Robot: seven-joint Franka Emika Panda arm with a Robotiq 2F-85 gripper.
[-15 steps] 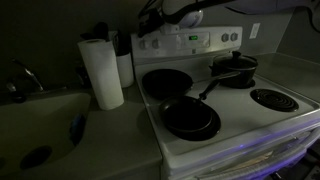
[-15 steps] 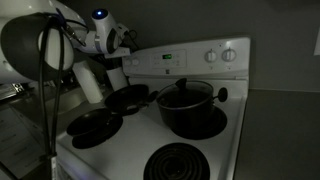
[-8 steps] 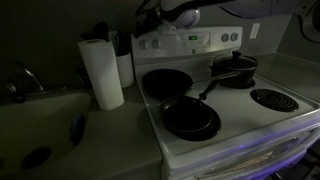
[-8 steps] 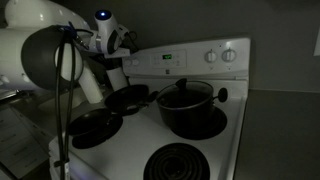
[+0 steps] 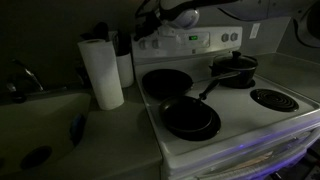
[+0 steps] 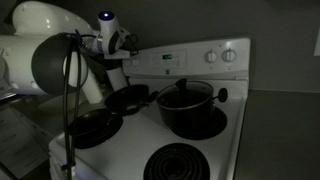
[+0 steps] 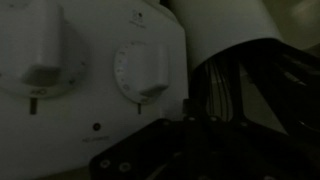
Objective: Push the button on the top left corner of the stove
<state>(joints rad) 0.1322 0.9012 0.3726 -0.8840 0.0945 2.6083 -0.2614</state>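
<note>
The white stove (image 5: 252, 128) with its coil burners and raised back panel (image 5: 190, 42) shows in both exterior views (image 6: 135, 137). My gripper (image 5: 152, 30) hangs at the panel's left end, just in front of it (image 6: 128, 42). In the wrist view, two white knobs (image 7: 140, 72) and a small dark dot (image 7: 96, 127) on the panel fill the left half. The dark gripper (image 7: 200, 118) rises from the bottom with its fingers together and nothing between them. I cannot tell whether it touches the panel.
A paper towel roll (image 5: 101, 72) (image 7: 225, 30) stands left of the stove, close to the gripper. Two dark pans (image 5: 190, 118) (image 5: 165, 83) and a lidded pot (image 5: 233, 68) sit on the burners. A sink (image 5: 40, 120) lies to the left.
The arm has swung a little further toward the panel's left end; its white elbow has moved rightward in an exterior view. The pans and pot have not moved.
</note>
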